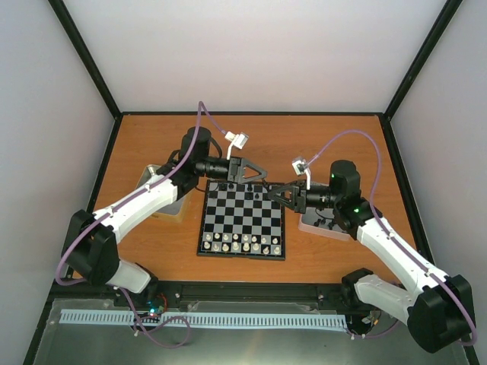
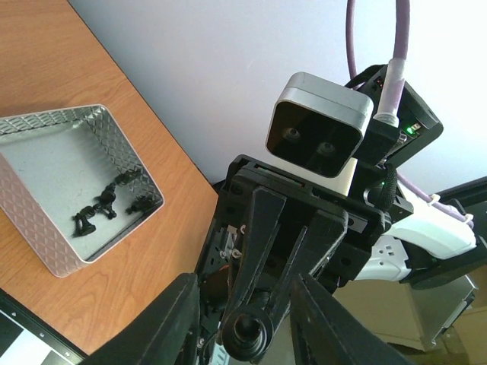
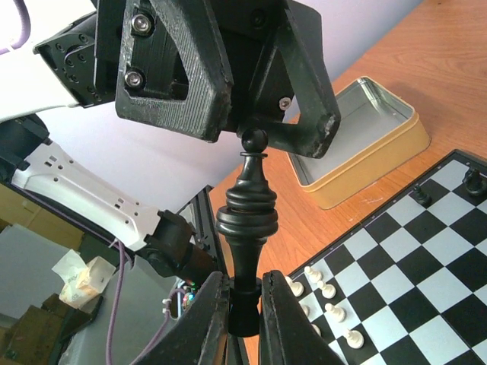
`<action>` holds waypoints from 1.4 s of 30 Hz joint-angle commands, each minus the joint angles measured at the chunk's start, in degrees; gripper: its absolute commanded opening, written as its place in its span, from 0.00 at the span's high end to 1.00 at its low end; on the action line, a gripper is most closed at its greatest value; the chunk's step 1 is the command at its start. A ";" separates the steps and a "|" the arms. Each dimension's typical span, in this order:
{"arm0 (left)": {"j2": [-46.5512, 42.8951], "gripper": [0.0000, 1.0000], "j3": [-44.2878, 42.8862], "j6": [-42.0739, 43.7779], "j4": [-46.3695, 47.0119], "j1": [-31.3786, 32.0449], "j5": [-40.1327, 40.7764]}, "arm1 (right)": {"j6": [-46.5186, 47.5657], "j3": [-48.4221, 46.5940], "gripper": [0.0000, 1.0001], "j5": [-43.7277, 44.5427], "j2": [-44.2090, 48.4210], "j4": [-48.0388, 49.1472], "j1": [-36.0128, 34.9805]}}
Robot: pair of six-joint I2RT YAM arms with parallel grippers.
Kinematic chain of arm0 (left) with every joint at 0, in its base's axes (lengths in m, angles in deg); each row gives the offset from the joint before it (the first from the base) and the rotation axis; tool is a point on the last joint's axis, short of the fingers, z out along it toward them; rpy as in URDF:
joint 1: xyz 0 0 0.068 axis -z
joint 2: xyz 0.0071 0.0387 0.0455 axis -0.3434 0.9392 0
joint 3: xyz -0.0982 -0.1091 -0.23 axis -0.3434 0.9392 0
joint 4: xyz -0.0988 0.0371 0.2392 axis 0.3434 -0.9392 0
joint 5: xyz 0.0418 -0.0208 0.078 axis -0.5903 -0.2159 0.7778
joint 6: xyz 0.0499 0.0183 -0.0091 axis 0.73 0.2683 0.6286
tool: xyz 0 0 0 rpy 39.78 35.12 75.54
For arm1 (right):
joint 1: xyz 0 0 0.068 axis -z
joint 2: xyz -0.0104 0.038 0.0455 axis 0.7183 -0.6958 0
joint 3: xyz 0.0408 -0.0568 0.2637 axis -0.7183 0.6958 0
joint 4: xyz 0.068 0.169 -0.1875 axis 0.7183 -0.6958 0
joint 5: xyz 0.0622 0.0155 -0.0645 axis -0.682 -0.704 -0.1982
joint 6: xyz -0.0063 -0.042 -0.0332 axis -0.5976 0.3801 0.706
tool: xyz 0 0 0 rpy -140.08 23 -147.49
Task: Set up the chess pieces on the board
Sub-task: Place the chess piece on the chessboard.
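My right gripper (image 3: pixel 243 298) is shut on the base of a tall black chess piece (image 3: pixel 247 209), which it holds in the air over the far edge of the board (image 1: pixel 242 219). The piece's round top points at my left gripper (image 2: pixel 243 283). Its fingers (image 2: pixel 176 319) stand on either side of the piece's head (image 2: pixel 247 334) with a gap on each side, so it is open. In the top view the two grippers (image 1: pixel 257 177) (image 1: pixel 275 194) meet nose to nose. Whitish pieces (image 1: pixel 242 243) fill the board's two near rows. A few black pieces (image 3: pixel 473 179) stand on the far rows.
A silver patterned tray (image 2: pixel 46 251) right of the board holds several loose black pieces (image 2: pixel 106 205). A gold-sided tin (image 3: pixel 380 163) sits left of the board, under my left arm (image 1: pixel 144 198). Black frame posts and pale walls enclose the wooden table (image 1: pixel 319 137).
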 commanded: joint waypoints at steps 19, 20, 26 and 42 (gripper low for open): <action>0.78 0.76 0.40 4.55 -4.01 -0.31 0.80 | 0.06 -1.80 0.97 1.44 -1.75 0.54 -0.62; 0.78 0.78 0.40 4.64 -4.02 -0.30 0.85 | 0.09 -1.80 0.97 1.44 -1.82 0.54 -0.62; 0.28 0.92 0.13 5.45 -3.93 -0.30 2.51 | 0.39 -1.82 0.97 1.63 -1.92 -0.19 -0.62; -3.86 0.99 6.13 19.59 -17.12 0.78 44.66 | 2.18 -1.27 0.97 10.31 -3.11 -5.70 -0.62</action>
